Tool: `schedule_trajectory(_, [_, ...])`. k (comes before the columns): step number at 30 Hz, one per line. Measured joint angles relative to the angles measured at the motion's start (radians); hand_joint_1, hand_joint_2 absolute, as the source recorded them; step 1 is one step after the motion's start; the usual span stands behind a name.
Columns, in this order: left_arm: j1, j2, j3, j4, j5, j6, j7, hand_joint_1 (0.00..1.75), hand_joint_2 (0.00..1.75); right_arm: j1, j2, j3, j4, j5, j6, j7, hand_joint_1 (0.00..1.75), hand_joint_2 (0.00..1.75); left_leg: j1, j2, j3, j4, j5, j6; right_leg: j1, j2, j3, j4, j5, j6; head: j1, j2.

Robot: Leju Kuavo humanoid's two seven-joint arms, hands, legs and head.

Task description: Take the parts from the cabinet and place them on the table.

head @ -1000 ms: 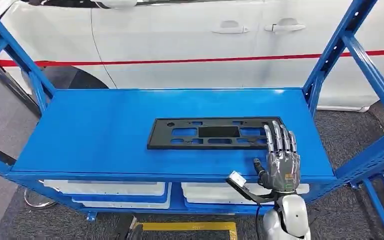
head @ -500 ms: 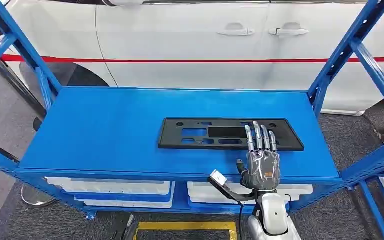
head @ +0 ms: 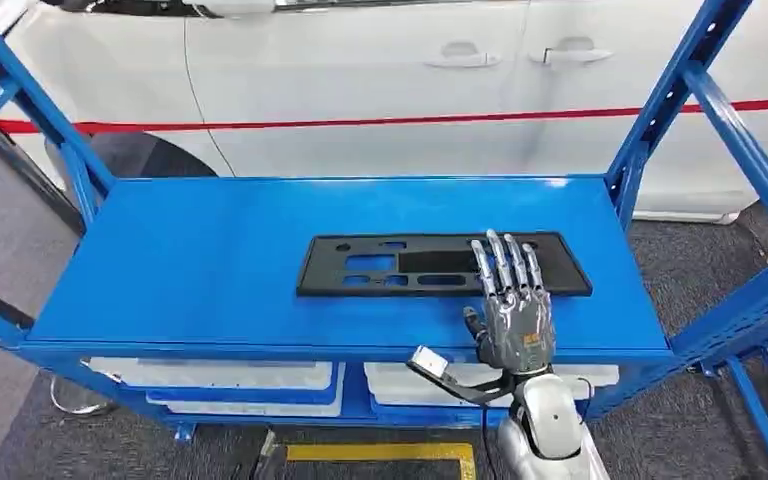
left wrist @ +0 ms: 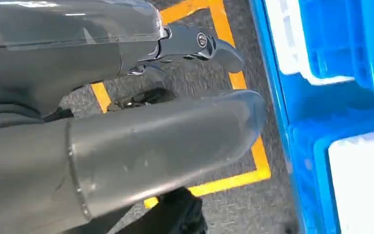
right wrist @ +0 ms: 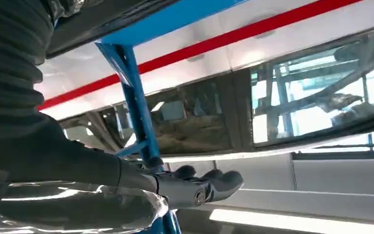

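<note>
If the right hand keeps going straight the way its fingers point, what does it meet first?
The black plate: the right hand already has its fingers over the plate's right part. Whether they touch it is unclear. Beyond lies bare blue shelf, then the white car.

A flat plate [head: 445, 265] with cut-outs lies on the top shelf [head: 210, 260] of the rack, right of the shelf's middle and nearer its front edge than its back edge. The right hand [head: 512, 305] lies palm down over the plate's right part, its fingers [head: 505, 262] stretched across the plate toward the back edge. Under the shelf's front edge sit bins [head: 220, 378], side by side. Behind the rack stands a car [head: 380, 80].
</note>
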Motion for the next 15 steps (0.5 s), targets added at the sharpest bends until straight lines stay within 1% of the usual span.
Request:
schedule_trajectory(1, [0.001,0.0,0.0,0.0,0.0,0.0,0.0,0.0,0.0,0.001,0.002,-0.001,0.0,0.0,0.0,-0.002,0.0,1.75,0.001,0.0,-0.038,0.082,-0.033,-0.003,0.001,0.0,-0.002,0.0,0.0,0.0,0.0,0.0])
schedule_trajectory(2, [0.003,0.0,0.0,0.0,0.0,0.0,0.0,0.0,0.0,0.001,0.003,-0.001,0.0,0.002,0.0,-0.003,0.0,1.75,0.002,0.0,-0.063,0.134,-0.044,-0.004,0.002,-0.001,-0.003,0.001,0.0,0.0,0.0,0.0])
schedule_trajectory(3, [0.004,0.0,0.0,0.0,0.0,0.0,0.0,0.0,0.0,0.001,0.005,-0.002,0.002,0.004,0.0,-0.002,0.0,1.75,0.002,0.0,-0.063,0.134,-0.03,-0.003,0.002,0.0,-0.002,0.001,0.0,0.0,0.0,0.0])
schedule_trajectory(4, [0.004,0.0,-0.001,0.0,0.0,0.0,0.0,0.0,0.0,0.0,0.007,0.0,0.005,0.006,0.001,0.009,0.0,1.75,0.002,0.0,-0.041,0.086,0.005,0.0,0.003,0.0,-0.002,0.002,0.0,0.0,0.0,0.0])
schedule_trajectory(5, [0.003,0.0,-0.002,0.0,0.0,0.0,0.0,0.0,0.0,-0.002,0.006,0.005,0.01,0.006,0.001,0.019,0.0,1.75,0.002,0.0,0.004,0.0,0.052,0.006,0.004,0.001,0.0,0.002,0.0,0.0,0.0,0.0])
schedule_trajectory(6, [0.001,0.0,-0.004,0.0,0.0,0.0,0.0,0.0,0.0,-0.003,0.006,0.016,0.016,0.007,0.001,0.032,0.0,1.75,0.0,0.0,0.053,-0.102,0.098,0.015,0.005,0.001,0.002,0.002,0.0,0.0,0.0,0.0])
schedule_trajectory(7, [-0.001,0.0,-0.004,0.0,0.0,0.0,0.0,0.0,0.0,-0.005,0.006,0.022,0.019,0.007,0.001,0.04,0.0,1.75,-0.004,0.0,0.083,-0.174,0.103,0.027,0.004,0.001,0.001,0.002,0.0,0.001,0.0,0.0])
schedule_trajectory(8, [-0.003,0.001,-0.005,0.0,0.0,0.0,0.0,0.0,0.0,-0.007,0.005,0.029,0.024,0.007,0.001,0.063,0.0,1.75,-0.009,0.002,0.085,-0.181,0.1,0.029,0.008,0.001,-0.002,0.002,0.001,0.008,0.0,0.0])
schedule_trajectory(10, [-0.003,0.001,-0.006,0.0,0.001,0.0,0.0,0.0,0.0,-0.013,-0.007,0.062,0.039,0.007,0.001,0.129,0.0,1.75,-0.014,0.0,0.082,-0.182,0.102,0.032,0.003,-0.001,-0.003,-0.002,0.004,0.021,0.0,0.0])
schedule_trajectory(11, [-0.002,0.001,-0.006,0.0,0.003,0.0,0.0,0.0,0.0,-0.015,-0.014,0.077,0.045,0.007,0.001,0.15,0.0,1.75,-0.015,0.0,0.083,-0.185,0.105,0.036,0.003,-0.001,0.0,-0.008,0.007,0.027,0.0,0.0])
schedule_trajectory(12, [-0.002,0.001,-0.007,0.0,0.004,0.0,0.0,0.0,0.0,-0.019,-0.022,0.09,0.051,0.007,0.001,0.177,0.0,1.75,-0.004,0.0,0.095,-0.205,0.117,0.046,0.01,-0.002,0.001,-0.008,0.005,0.035,0.0,0.0])
schedule_trajectory(13, [-0.003,0.0,-0.008,0.0,0.005,0.002,0.0,0.0,0.0,-0.023,-0.036,0.104,0.061,0.008,0.001,0.206,0.0,1.75,-0.004,0.003,0.1,-0.215,0.124,0.047,0.006,-0.001,-0.002,0.008,-0.006,0.037,0.001,0.0])
schedule_trajectory(14, [-0.005,0.0,-0.01,0.0,0.005,0.003,-0.001,0.0,0.0,-0.031,-0.051,0.122,0.072,0.008,0.001,0.237,0.0,1.75,-0.003,0.004,0.099,-0.217,0.126,0.054,0.007,-0.001,-0.025,0.055,-0.041,0.039,0.001,0.0])
schedule_trajectory(15, [-0.005,0.0,-0.011,0.0,0.006,0.004,-0.001,0.0,0.0,-0.038,-0.068,0.148,0.087,0.008,0.001,0.272,0.0,1.75,-0.003,0.004,0.098,-0.216,0.126,0.055,0.006,-0.001,-0.062,0.131,-0.083,0.043,0.001,0.0])
